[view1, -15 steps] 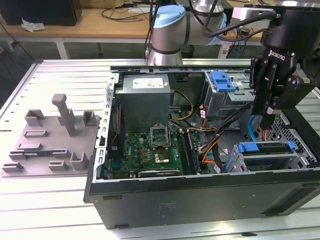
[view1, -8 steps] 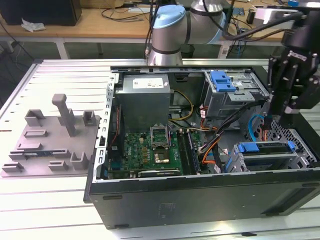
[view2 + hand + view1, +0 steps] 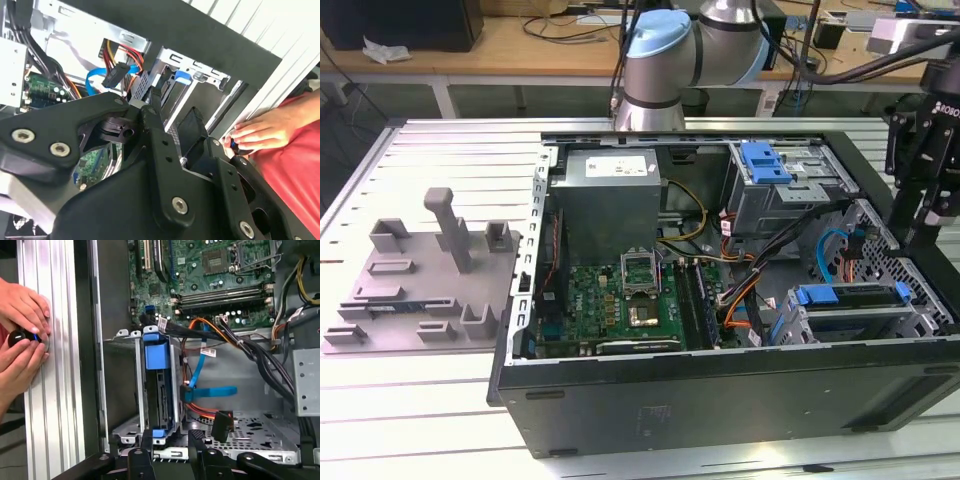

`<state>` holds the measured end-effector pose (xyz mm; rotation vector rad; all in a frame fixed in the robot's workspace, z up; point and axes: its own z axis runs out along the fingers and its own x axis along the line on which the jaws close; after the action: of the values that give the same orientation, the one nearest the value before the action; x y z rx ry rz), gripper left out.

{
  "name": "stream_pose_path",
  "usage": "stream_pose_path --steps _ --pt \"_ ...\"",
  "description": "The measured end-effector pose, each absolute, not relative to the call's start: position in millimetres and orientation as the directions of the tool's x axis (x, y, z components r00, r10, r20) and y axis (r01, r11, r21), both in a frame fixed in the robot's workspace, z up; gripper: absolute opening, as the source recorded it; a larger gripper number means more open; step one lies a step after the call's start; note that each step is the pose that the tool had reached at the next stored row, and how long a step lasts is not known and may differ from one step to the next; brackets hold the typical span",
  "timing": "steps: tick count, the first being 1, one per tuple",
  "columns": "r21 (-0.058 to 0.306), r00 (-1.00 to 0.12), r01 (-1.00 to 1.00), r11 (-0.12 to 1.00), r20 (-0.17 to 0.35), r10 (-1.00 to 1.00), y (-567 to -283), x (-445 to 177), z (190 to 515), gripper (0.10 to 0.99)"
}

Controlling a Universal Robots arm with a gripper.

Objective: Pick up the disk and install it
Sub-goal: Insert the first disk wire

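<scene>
The slotted aluminium table (image 3: 440, 420) carries everything, and the claw (image 3: 918, 232) hangs over the end of it at the exterior view's right. An open black computer case (image 3: 720, 395) lies on its side beneath the claw and spreads away from it toward the exterior view's left. The grey robot arm (image 3: 660, 60) rises behind the case, well away from the claw. A grey plastic fixture (image 3: 420, 290) sits on the table on the far side of the case from the claw.

Inside the case, the metal power supply (image 3: 610, 195) and the green motherboard (image 3: 620, 300) lie well apart from the claw. The drive cage (image 3: 850, 328) stands much nearer, just beside and below it.

The disk (image 3: 850, 297) sits in that cage. In the first wrist view the disk (image 3: 157, 390) stands on edge between the cage walls, its blue carrier framing it. It lies directly ahead of the claw (image 3: 172, 440) and in line with the gap between the fingers, but does not touch them.

The claw's fingers (image 3: 147, 440) are spread apart and hold nothing.

A blue flat cable (image 3: 200, 375) loops just beside the disk, ahead of the claw.

A person's two hands (image 3: 22, 307) rest on the table beyond the case wall, off to one side of the claw. They are closed around a small black knob (image 3: 20, 337).
</scene>
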<state>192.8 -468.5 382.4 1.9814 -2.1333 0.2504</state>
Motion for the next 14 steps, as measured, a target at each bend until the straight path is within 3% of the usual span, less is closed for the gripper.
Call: stream_pose_path --steps 5,14 --pt "0.023 -0.069 -0.997 0.079 0.286 -0.956 -442 194 378 0.412" --pt "0.022 -0.204 -0.975 0.219 0.286 -0.936 -440 196 372 0.412"
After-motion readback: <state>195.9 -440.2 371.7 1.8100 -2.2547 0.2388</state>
